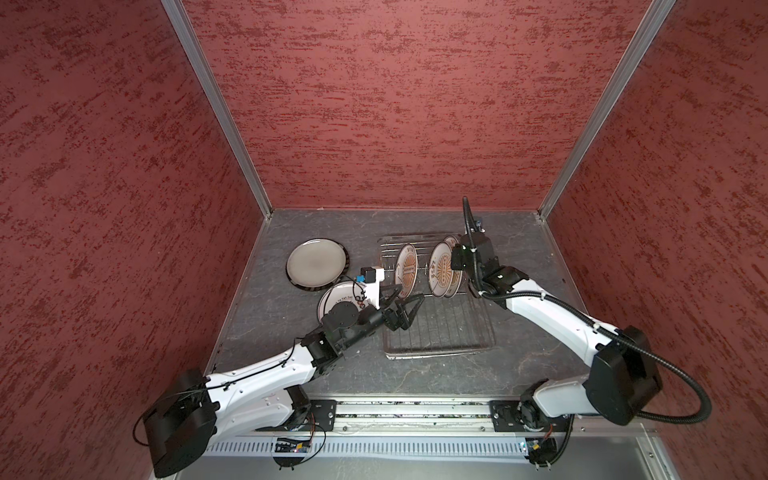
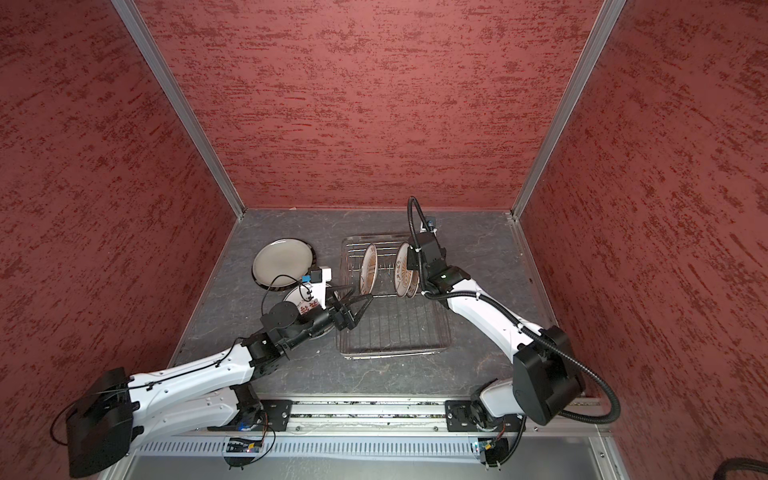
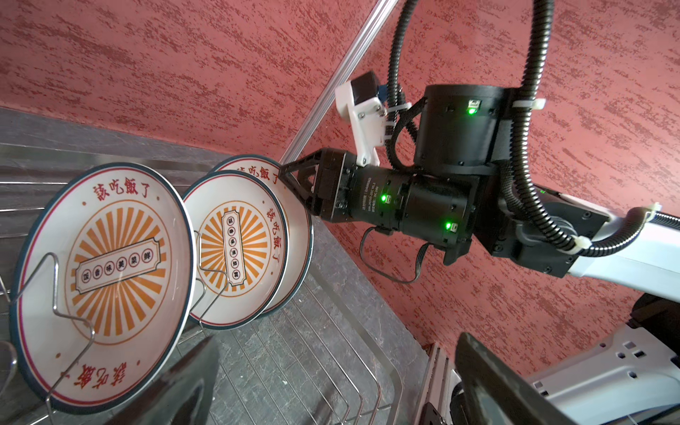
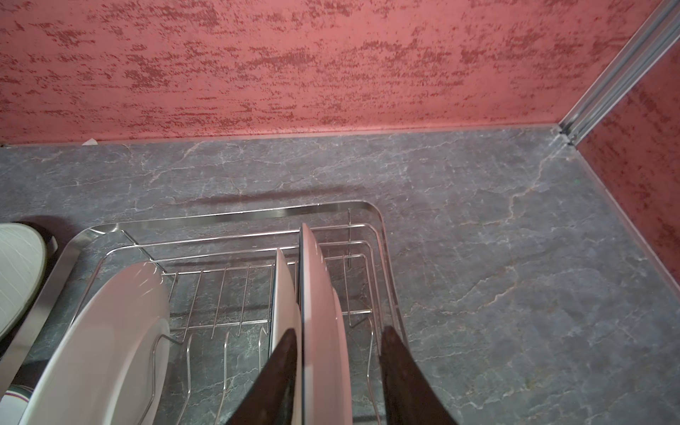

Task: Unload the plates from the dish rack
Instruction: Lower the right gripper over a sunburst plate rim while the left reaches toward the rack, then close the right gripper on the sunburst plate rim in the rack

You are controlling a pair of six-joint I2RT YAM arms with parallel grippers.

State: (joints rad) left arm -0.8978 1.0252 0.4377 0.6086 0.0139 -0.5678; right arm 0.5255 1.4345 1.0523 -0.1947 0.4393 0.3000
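One dish rack sits right of centre on the worktop, long axis near to far. Three sunburst plates stand on edge in its far half, faces leftward. Two more lie flat left of it: a dark-rimmed plate and a red-lettered plate. The right gripper straddles the rightmost plate, with a gap at one finger. The left gripper is spread wide, empty, at the rack's left rim

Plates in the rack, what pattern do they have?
Plates: orange sunburst, red characters; best in left wrist view.
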